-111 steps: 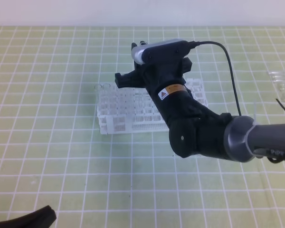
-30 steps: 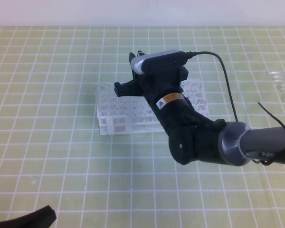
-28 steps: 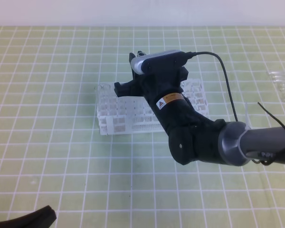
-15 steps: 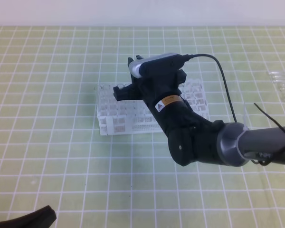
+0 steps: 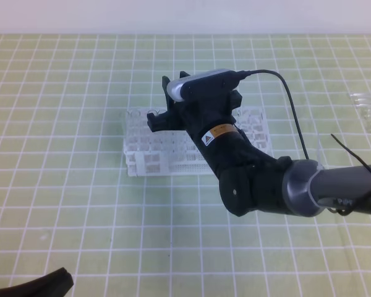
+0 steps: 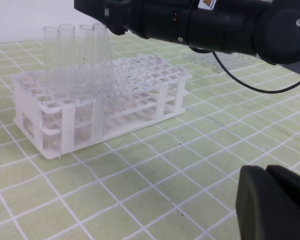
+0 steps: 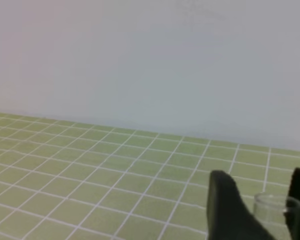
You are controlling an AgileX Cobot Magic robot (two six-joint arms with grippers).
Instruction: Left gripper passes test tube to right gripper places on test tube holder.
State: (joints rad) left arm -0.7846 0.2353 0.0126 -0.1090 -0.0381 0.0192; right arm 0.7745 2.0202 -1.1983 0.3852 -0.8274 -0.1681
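one green gridded mat [image 5: 62,185], white wall [image 7: 140,60] behind

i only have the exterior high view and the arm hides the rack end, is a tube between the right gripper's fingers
Observer: Yes. The right wrist view shows the test tube rim between the right gripper fingertips, with a slim gap on one side.
Operator: is it in the holder
Observer: The left wrist view shows four tubes standing in the end row of the test tube holder, the one under the gripper leaning slightly.
Operator: and the left gripper
Observer: In its own wrist view the left gripper is shut, empty and well clear of the holder.
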